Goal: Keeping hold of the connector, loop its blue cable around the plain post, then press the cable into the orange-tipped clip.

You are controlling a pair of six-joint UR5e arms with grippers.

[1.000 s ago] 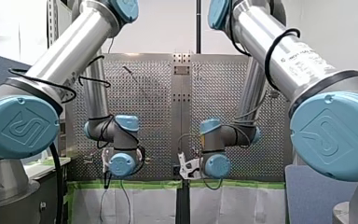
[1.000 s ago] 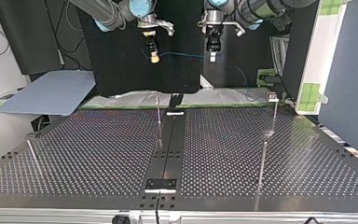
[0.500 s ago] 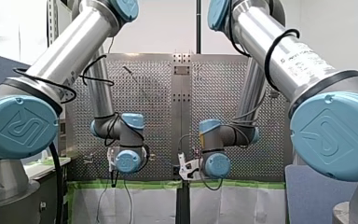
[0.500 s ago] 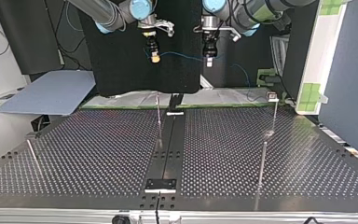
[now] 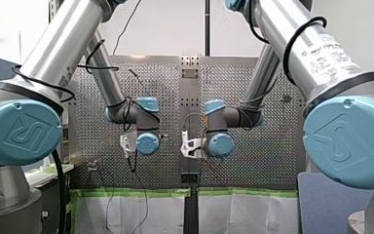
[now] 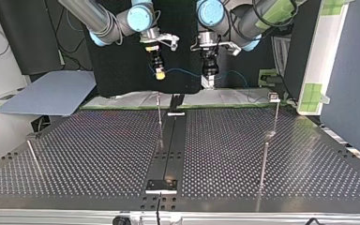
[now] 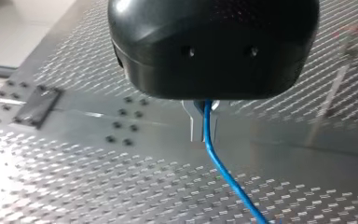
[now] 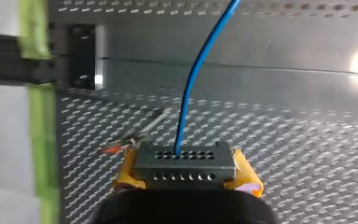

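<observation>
Perforated metal tabletop fills the top view, split down the middle by a black centre strip. Nearest the camera, a plain post stands well to the right of that strip. Farther back on the same side is a second post with a small head. Above the strip's far end both arms hang clear of the tabletop. My right claw, just left of the strip's line, has its yellow pads pressed onto the grey connector, whose rows of holes face the wrist camera. The blue cable leaves the connector's middle and runs across the strip's line to my left claw, just right of it. That claw's metal fingers pinch the cable, and the rest trails away below them. From the right wrist, the orange-tipped clip shows on a thin rod near the strip's far end, beside the connector. Beyond the strip's far end a black cloth hangs behind both claws.
</observation>
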